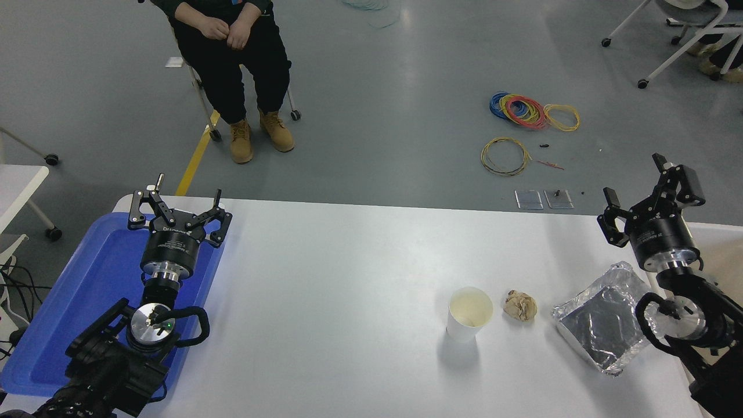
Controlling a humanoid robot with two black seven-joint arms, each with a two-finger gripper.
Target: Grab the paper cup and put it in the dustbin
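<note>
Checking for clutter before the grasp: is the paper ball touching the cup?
Apart. The head view shows a strip of bare white table between the cup and the paper ball to its right.

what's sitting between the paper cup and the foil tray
In the head view, a crumpled tan paper ball lies between the paper cup and the foil tray, touching neither.

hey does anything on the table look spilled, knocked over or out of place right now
Nothing is spilled or tipped. The small white paper cup stands upright and looks empty. The crumpled tan paper ball and the crinkled silver foil tray, which lies near the white table edge at right, just look like rubbish.
</note>
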